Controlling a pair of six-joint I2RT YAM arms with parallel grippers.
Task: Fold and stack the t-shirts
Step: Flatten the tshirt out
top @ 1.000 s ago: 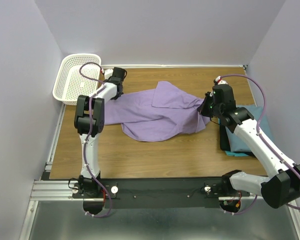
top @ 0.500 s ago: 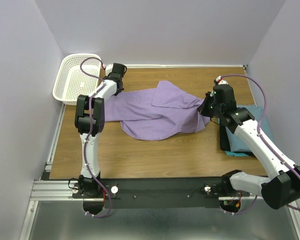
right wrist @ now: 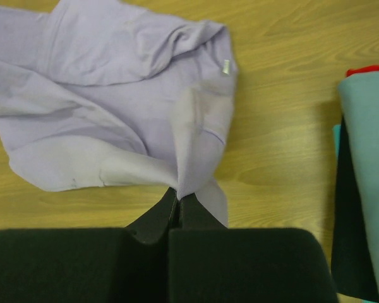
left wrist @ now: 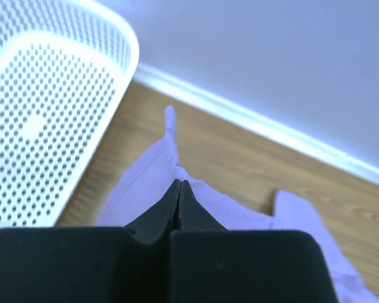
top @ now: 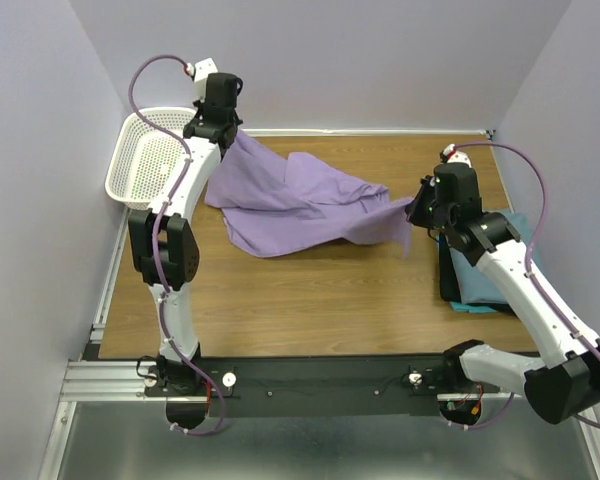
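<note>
Left arm stretches up tall from its base, wrist raised high beside the far right corner of the white plastic mesh basket [top: 145,160]. The left gripper [top: 226,128] points mostly forward, tilted somewhat down. Its fingers [left wrist: 170,205] are pressed together on a corner of the lavender-purple short-sleeved cloth t-shirt [top: 300,200], so that corner is lifted off the brown wooden table [top: 310,300].

Right arm reaches forward with a bent elbow, wrist well apart from the basket on the opposite side of the table. The right gripper [top: 417,212] tilts down and toward the basket. It is clamped tight on a fold of the same lavender shirt, which in the right wrist view rises into the fingertips [right wrist: 177,194].

The lavender shirt's long axis runs from the basket side across to the right gripper, slanting from far to nearer the bases. It is crumpled and not flat. The end by the basket sits higher, and the middle sags onto the wood. A small tag [right wrist: 225,66] shows at the bunched end away from the right fingers.

The teal blue-green cloth t-shirt [top: 468,290] lies folded at the table edge farthest from the basket, partly under the right forearm. A dark flat piece [top: 446,275] sits along its basket-facing edge; I cannot tell what it is.
</note>
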